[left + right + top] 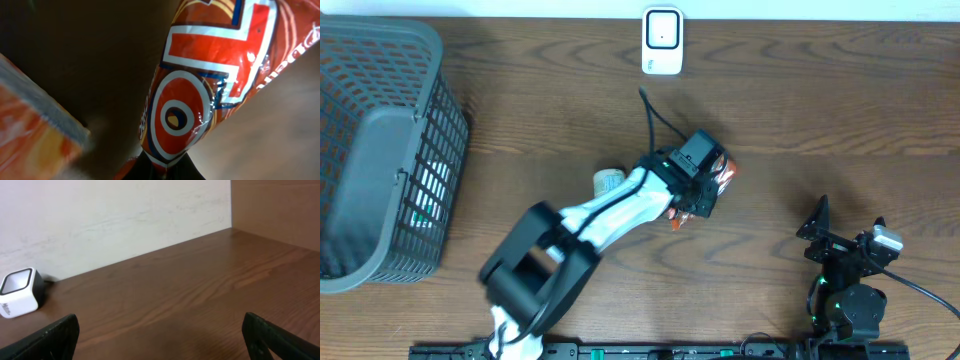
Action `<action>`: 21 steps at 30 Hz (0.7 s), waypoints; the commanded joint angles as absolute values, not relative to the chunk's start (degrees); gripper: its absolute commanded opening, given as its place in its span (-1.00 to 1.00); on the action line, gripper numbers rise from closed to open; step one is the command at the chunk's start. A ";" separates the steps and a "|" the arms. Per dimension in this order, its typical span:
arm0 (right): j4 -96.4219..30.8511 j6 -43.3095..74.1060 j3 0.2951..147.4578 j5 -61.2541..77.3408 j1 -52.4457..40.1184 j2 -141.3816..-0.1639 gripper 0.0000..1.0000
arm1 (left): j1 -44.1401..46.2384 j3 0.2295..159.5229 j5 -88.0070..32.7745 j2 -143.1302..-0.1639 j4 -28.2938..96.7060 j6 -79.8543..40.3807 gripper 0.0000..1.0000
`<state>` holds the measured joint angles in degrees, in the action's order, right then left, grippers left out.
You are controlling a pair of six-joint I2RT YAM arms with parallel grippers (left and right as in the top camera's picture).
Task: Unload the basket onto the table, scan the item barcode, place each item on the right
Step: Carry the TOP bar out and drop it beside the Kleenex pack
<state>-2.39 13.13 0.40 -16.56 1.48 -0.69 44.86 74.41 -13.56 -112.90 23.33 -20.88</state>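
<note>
A wooden table meets a white wall behind the scanner. Near the scanner, the left gripper clamps a red bag. The right gripper has its jaws apart.

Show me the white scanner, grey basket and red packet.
white boxy scanner (662,38), overhead view, top face
grey plastic mesh basket (445,150), overhead view, right wall
shiny red snack packet (210,55), left wrist view, printed face

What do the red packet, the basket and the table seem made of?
The red packet looks like thin glossy plastic film: it creases and glints. The basket seems grey moulded plastic, with grid walls. The table is wood or wood-look laminate: matte, grain visible.
</note>
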 commanded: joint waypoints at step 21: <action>-2.70 12.58 0.32 -17.30 1.89 -0.38 0.98 | 26.68 88.27 2.87 -73.97 43.48 -13.13 0.66</action>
